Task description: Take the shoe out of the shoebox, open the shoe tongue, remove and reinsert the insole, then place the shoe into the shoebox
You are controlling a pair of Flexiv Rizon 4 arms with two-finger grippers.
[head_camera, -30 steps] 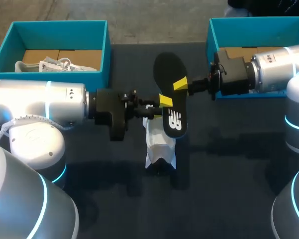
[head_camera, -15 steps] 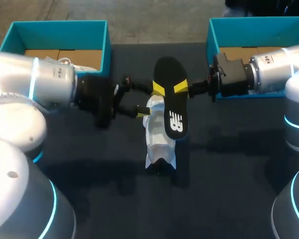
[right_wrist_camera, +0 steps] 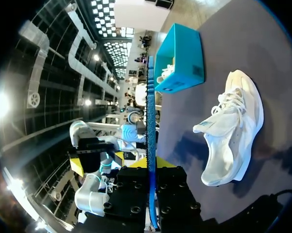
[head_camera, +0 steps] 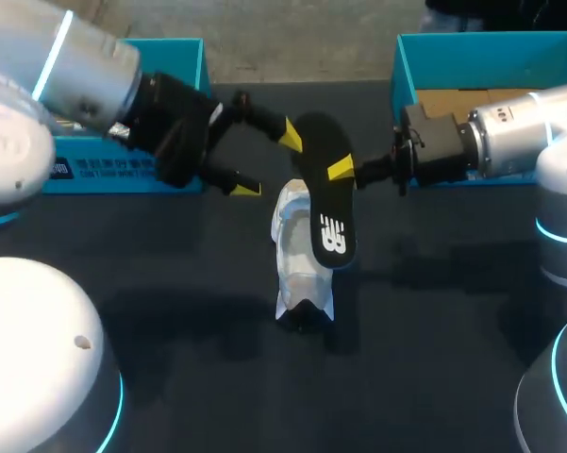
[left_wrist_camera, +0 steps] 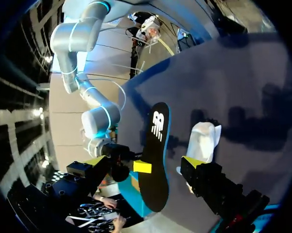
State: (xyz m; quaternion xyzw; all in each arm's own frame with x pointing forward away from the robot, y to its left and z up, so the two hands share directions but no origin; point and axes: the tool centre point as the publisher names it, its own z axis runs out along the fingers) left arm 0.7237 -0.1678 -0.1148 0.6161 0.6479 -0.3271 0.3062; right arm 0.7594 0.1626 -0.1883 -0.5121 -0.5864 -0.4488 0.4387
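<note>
Right gripper (head_camera: 342,171) pinches the insole (head_camera: 326,203) above the shoe (head_camera: 297,260).

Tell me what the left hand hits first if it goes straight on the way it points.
Most likely the black insole held by the right hand; the white shoe stands just beside that line. Depth is unclear.

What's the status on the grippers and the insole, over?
Left gripper open, beside the insole. Right gripper shut on insole, held above the white shoe on the table. In the way: only the left fingers, close by its edge.
</note>
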